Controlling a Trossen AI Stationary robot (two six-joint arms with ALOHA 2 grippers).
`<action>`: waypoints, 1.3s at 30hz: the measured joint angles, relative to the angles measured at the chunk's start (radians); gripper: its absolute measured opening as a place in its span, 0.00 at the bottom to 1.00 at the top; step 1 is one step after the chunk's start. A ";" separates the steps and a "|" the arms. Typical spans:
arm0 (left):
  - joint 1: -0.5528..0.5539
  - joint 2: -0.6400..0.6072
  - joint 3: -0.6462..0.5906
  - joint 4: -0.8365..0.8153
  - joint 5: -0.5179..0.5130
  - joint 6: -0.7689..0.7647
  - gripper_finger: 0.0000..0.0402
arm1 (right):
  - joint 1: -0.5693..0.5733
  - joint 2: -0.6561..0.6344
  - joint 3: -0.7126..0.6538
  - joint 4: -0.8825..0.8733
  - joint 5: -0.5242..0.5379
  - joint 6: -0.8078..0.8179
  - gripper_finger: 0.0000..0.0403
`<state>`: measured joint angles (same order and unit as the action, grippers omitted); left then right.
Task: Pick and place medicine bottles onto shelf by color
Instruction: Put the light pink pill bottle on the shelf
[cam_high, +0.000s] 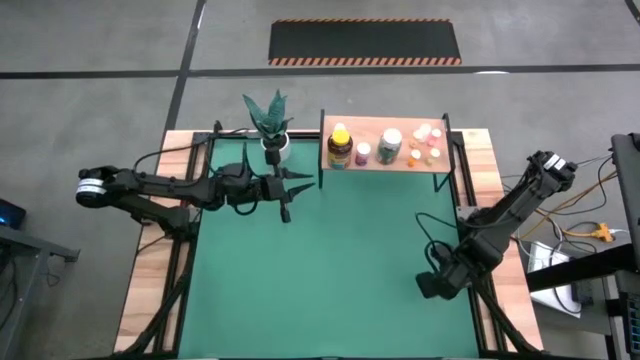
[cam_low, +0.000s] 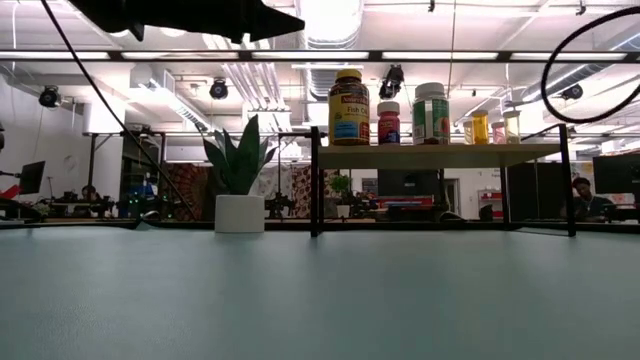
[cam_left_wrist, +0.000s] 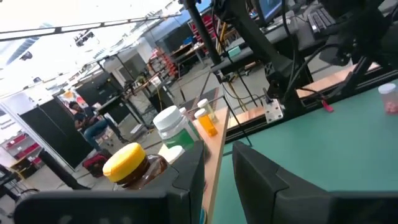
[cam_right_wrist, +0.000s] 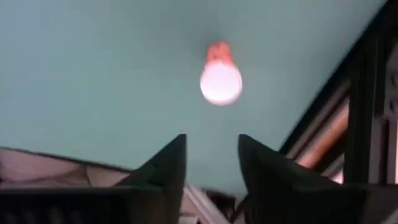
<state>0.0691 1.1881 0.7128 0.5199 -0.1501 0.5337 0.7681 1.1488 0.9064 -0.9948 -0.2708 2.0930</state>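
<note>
Right gripper (cam_right_wrist: 211, 140): two dark, wedge-shaped fingers standing apart, nothing between them, aimed down at a small pink round bottle with a white cap (cam_right_wrist: 220, 78). The bottle sits alone on the green table mat (cam_right_wrist: 93, 74), well apart from the light wooden shelf on thin black legs (cam_high: 365, 125), out toward the near right corner.

The risk is plain. That bottle is a little, smooth, hard plastic cylinder, and I'd judge that an off-centre close could squirt it sideways or set it rolling across the flat mat. A pinch on the rounded cap alone could slip.

The shelf itself is crowded. The large amber bottle with a yellow cap (cam_high: 340, 145) stands at its left end, a clear bottle with a green label and white cap (cam_high: 390, 145) at the middle, and small pink and orange ones cluster to the right. A careless placement among those lightweights could topple several.

Left gripper (cam_left_wrist: 219, 152): blocky dark fingers a little apart and empty, hanging just off the shelf's left end, beside the white pot with a spiky green plant (cam_high: 275, 150). A swing there could clip the amber bottle.
</note>
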 joint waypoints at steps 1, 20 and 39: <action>0.000 0.000 0.000 -0.001 0.000 0.000 0.16 | 0.000 0.000 -0.007 0.000 0.022 -0.013 0.34; 0.000 -0.001 0.000 -0.005 -0.005 0.000 0.16 | 0.000 0.096 -0.110 0.080 0.088 0.001 0.59; -0.002 -0.001 0.000 -0.005 -0.004 -0.005 0.16 | -0.038 0.142 0.005 0.209 0.233 -0.255 0.27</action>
<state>0.0672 1.1871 0.7132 0.5150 -0.1543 0.5290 0.7297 1.2907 0.9117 -0.7859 -0.0376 1.8384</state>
